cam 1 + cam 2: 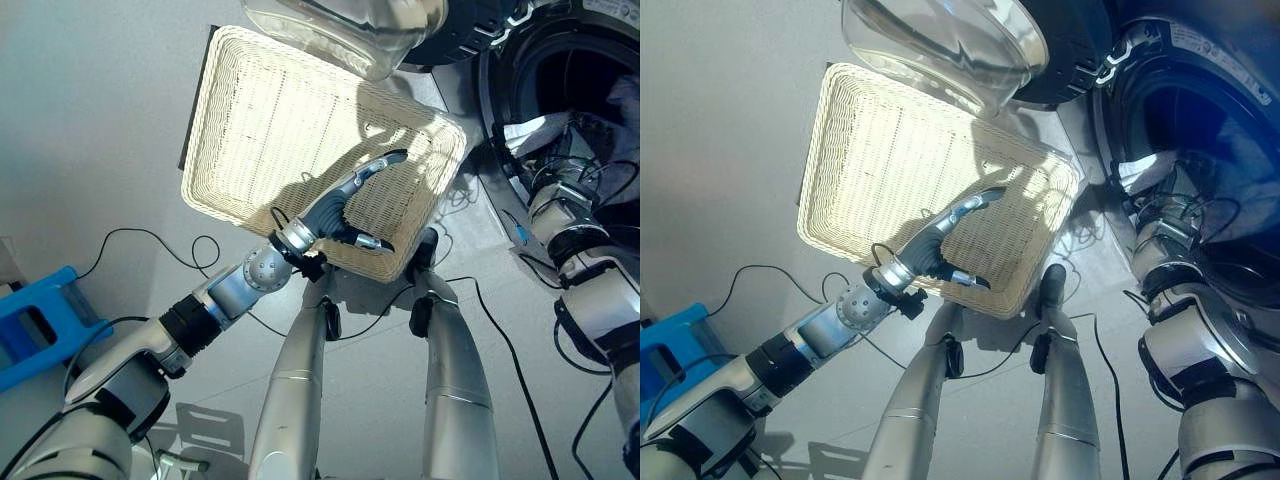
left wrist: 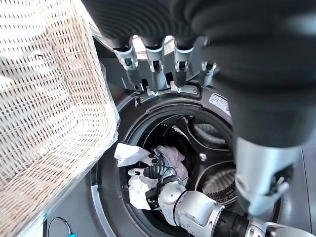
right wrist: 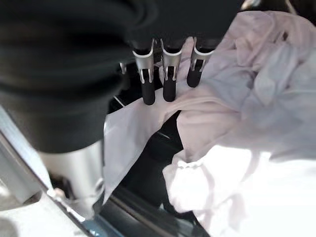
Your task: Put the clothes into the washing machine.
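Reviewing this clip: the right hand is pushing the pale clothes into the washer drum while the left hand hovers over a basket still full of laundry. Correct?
Not quite. The wicker basket is empty, as the left eye view shows. The rest holds: the left hand hovers over it, and the right hand is on the pale clothes at the washer drum.

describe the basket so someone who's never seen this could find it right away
Start at the washing machine, whose round door opening holds pale clothes. On a dark stand just beside it, under the open glass door, lies the basket: a shallow, cream, rectangular wicker tray, the only woven thing there, with the left robot hand above it.
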